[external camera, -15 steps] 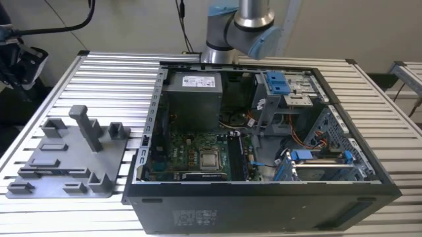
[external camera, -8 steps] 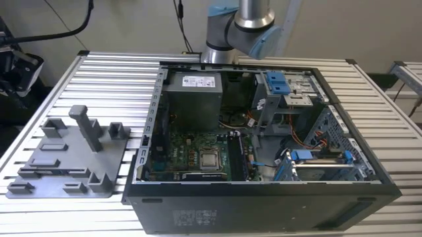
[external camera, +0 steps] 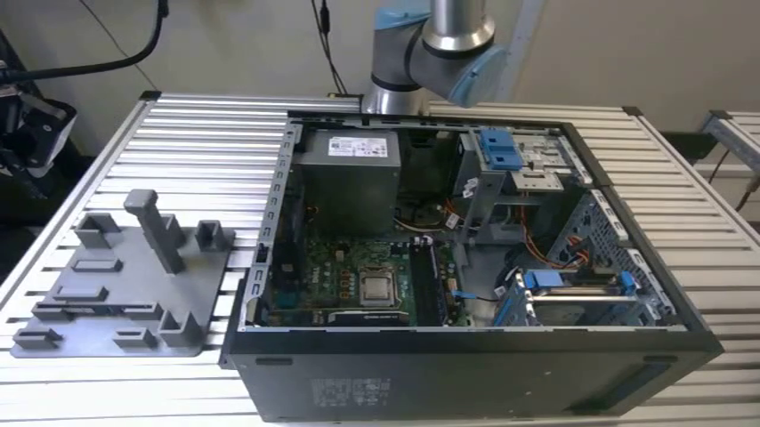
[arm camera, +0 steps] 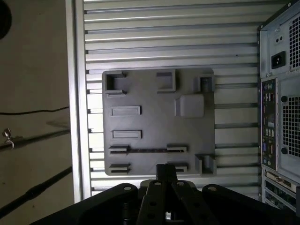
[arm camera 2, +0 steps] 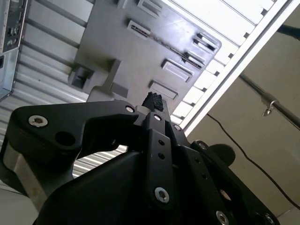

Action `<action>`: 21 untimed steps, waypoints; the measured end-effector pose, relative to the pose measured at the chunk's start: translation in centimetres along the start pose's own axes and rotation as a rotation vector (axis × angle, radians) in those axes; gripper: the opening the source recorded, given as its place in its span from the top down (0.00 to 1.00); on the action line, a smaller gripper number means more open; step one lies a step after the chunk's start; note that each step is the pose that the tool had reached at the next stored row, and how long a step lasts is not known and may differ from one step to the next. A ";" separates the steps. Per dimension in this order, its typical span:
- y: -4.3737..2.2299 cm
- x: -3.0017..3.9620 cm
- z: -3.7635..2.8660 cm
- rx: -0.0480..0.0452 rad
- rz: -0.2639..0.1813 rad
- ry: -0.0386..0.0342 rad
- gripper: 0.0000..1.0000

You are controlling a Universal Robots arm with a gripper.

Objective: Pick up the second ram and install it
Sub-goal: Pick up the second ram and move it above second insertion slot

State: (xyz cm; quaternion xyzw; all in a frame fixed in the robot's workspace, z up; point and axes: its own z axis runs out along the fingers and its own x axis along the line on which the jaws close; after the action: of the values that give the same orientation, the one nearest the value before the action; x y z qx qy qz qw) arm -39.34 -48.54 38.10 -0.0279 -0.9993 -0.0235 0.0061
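**A:** Where is the ram (arm camera: 147,150) sitting?

**B:** I am taking the thin dark line in the long slot of the tray (arm camera: 154,124) for it, standing on edge, though I cannot be sure. The tray is lying on the table (arm camera: 164,47), just beside the case (external camera: 475,374).

**A:** And the claw (arm camera: 166,170)?

**B:** In both wrist views it is hovering over the tray's edge, near that slot, with its fingers pressed together and carrying nothing.

**A:** So it is lining up for the pick?

**B:** I am judging so. It is needing to spread first, centre on the stick's middle, square itself to the flat faces and descend straight, so nothing is prying sideways against the slot.
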 end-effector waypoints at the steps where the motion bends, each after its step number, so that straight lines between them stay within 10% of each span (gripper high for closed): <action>1: 0.00 0.00 0.00 0.0000 0.000 0.0000 0.89; 21: 0.00 0.00 0.01 0.0010 -0.052 0.0024 0.89</action>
State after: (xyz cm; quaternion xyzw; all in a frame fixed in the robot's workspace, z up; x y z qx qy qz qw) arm -39.34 -48.54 38.09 -0.0020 -0.9997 -0.0232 0.0067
